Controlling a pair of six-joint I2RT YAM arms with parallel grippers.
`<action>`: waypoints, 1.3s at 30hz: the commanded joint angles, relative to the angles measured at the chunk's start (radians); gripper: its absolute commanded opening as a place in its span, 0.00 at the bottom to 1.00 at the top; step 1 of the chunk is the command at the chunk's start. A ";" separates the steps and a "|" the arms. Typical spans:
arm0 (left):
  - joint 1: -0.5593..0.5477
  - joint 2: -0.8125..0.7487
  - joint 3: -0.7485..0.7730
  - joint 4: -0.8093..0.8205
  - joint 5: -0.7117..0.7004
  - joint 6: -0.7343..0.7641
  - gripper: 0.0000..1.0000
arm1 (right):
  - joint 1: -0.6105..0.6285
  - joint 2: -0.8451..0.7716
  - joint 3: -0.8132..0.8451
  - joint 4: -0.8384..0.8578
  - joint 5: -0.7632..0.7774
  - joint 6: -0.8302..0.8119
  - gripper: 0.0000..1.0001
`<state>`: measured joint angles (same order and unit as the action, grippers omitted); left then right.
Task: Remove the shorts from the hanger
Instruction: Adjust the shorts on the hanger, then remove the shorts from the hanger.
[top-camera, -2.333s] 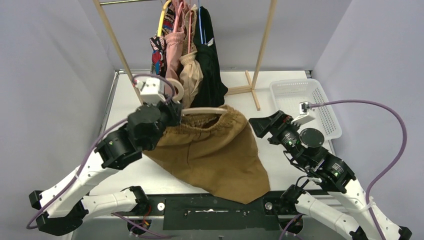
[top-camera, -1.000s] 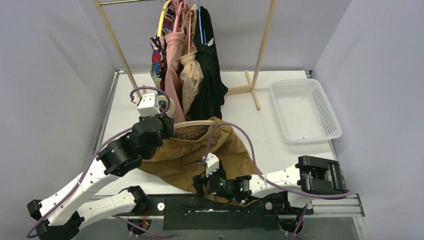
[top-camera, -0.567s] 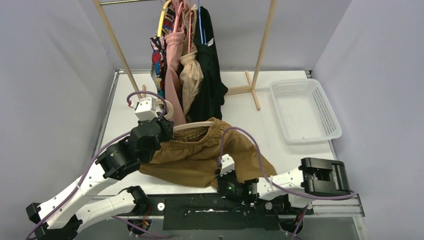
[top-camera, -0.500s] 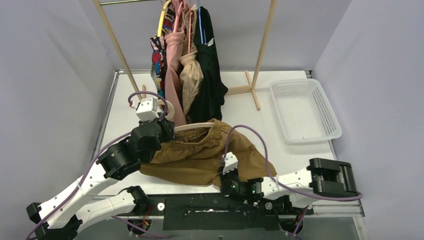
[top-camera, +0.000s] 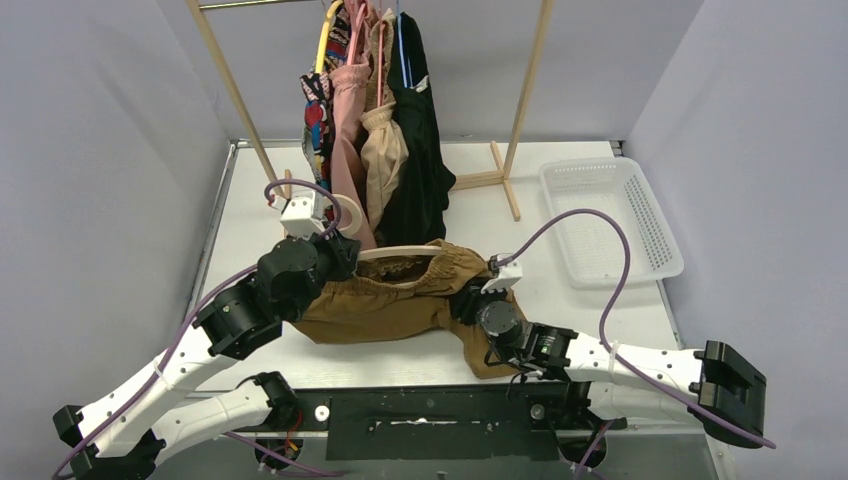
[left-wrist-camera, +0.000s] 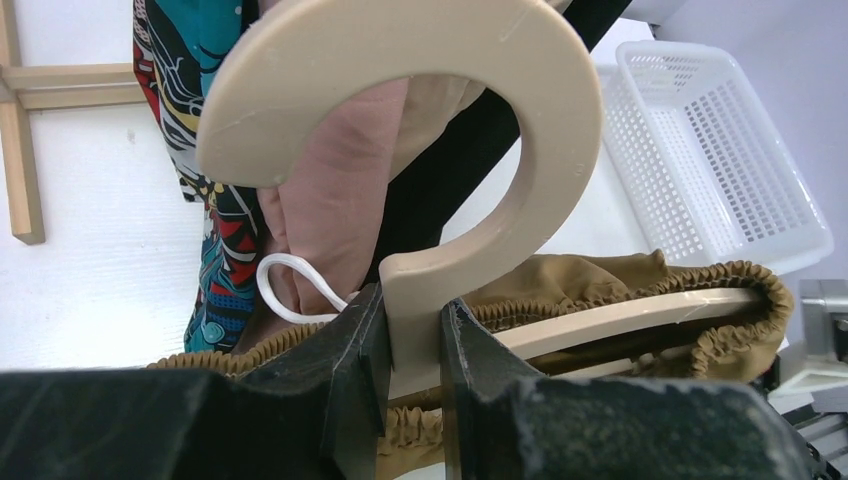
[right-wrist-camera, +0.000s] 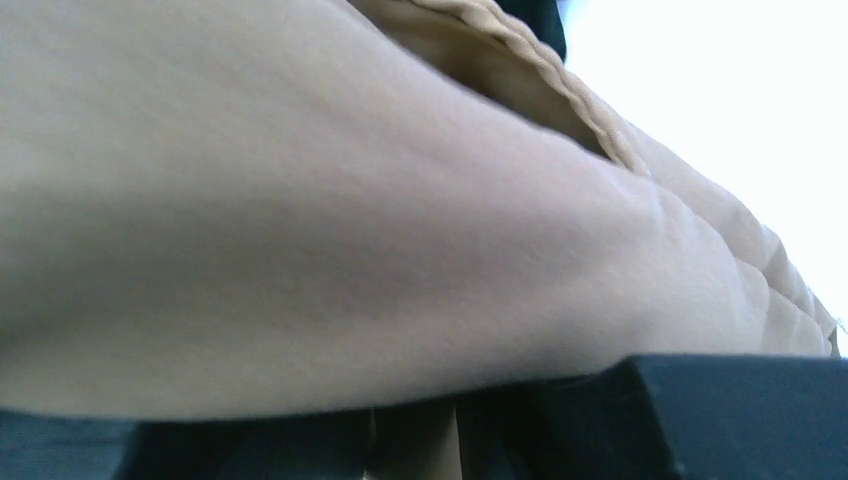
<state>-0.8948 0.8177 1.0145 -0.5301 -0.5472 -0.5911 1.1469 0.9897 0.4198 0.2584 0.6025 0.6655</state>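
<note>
Held the hanger (top-camera: 405, 251) at its neck with the left gripper (top-camera: 344, 249); touched the right side of the tan-brown shorts (top-camera: 380, 308) with the right gripper (top-camera: 467, 299).

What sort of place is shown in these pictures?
Probably a robot test cell in a laboratory: plain grey walls enclose a white table, a wooden rack carries hanging shorts, and a robot's left arm and right arm stand at the near edge.

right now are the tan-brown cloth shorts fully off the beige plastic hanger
No, the gathered waistband of the tan-brown cloth shorts wraps around the end of the beige plastic hanger arm.
</note>
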 joint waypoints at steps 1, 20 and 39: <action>0.004 -0.002 0.060 0.060 0.017 0.026 0.00 | -0.016 0.004 0.061 -0.225 -0.066 0.214 0.39; 0.001 0.053 -0.009 0.024 -0.127 0.045 0.00 | -0.015 -0.292 0.254 -0.568 -0.159 0.332 0.87; -0.009 0.077 -0.037 0.012 -0.122 -0.003 0.00 | -0.014 0.129 0.667 -0.902 0.004 0.474 0.59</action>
<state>-0.8974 0.9112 0.9463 -0.5541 -0.6495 -0.5774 1.1328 1.0973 1.0466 -0.5465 0.5266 1.0828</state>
